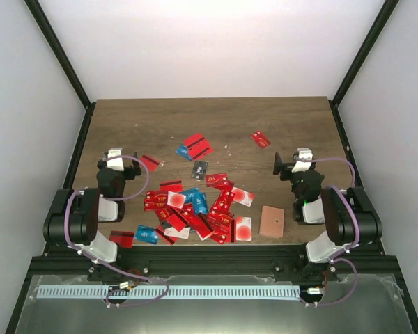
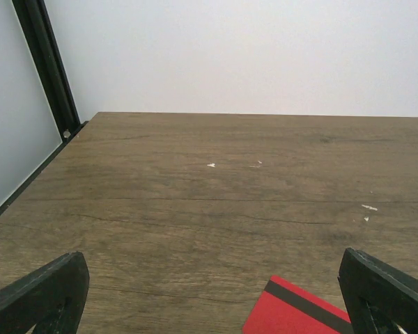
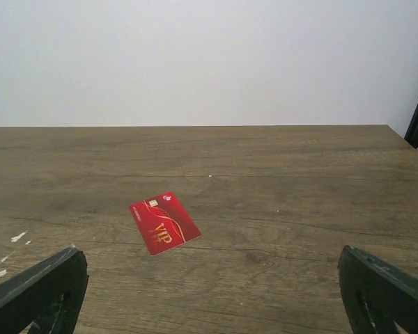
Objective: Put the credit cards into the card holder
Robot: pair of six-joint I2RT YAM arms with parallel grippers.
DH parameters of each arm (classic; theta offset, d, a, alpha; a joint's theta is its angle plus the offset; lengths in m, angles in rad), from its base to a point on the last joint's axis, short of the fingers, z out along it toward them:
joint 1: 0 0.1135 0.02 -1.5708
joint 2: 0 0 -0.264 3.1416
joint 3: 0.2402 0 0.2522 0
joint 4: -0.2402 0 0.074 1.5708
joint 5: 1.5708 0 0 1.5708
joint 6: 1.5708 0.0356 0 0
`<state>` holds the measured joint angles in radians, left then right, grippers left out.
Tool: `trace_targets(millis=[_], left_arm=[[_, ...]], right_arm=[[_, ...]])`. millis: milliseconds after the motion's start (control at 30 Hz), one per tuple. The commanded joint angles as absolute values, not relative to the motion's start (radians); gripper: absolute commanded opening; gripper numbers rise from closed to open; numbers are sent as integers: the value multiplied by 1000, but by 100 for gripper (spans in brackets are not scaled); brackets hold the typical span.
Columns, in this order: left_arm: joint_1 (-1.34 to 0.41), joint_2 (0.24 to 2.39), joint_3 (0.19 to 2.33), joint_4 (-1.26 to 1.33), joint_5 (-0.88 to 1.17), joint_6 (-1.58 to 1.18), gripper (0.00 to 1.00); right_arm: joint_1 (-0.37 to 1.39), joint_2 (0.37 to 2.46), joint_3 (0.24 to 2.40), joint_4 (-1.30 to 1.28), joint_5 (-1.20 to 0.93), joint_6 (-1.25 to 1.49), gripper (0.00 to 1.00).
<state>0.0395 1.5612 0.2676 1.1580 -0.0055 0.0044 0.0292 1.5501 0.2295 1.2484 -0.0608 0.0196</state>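
Note:
Several credit cards (image 1: 195, 209), mostly red with some blue and white ones, lie in a heap at the table's front middle. More lie apart: two red ones (image 1: 196, 146), a dark grey one (image 1: 200, 169), one red VIP card (image 1: 260, 139) that also shows in the right wrist view (image 3: 164, 223). The tan card holder (image 1: 272, 221) lies flat right of the heap. My left gripper (image 1: 114, 157) is open and empty at the left; a red card with a black stripe (image 2: 299, 313) lies by its right finger. My right gripper (image 1: 301, 157) is open and empty, behind the holder.
The wooden table (image 1: 216, 118) is bounded by black frame posts and white walls. Two cards, red (image 1: 121, 239) and blue (image 1: 146, 234), lie near the left arm's base. A perforated white rail (image 1: 167, 292) runs along the front below the arm bases.

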Motion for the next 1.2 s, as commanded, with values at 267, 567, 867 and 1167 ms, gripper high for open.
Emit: trace_targets(millis=[267,567,867,1167], left_arm=[[38,1560,279,1179,11,9,100],[39,1458,316,1042,5,4,100],[38,1005,642,128,-118,-399,100],[68,1052,645,-71,174,-594,100]], right_arm=[[18,1543,241,1257,-66,23,100],[57,1401,332,978,56,33,100],[63,1180,748,60,-8,492,100],[85,1121,715,-359,-198,699,100]])
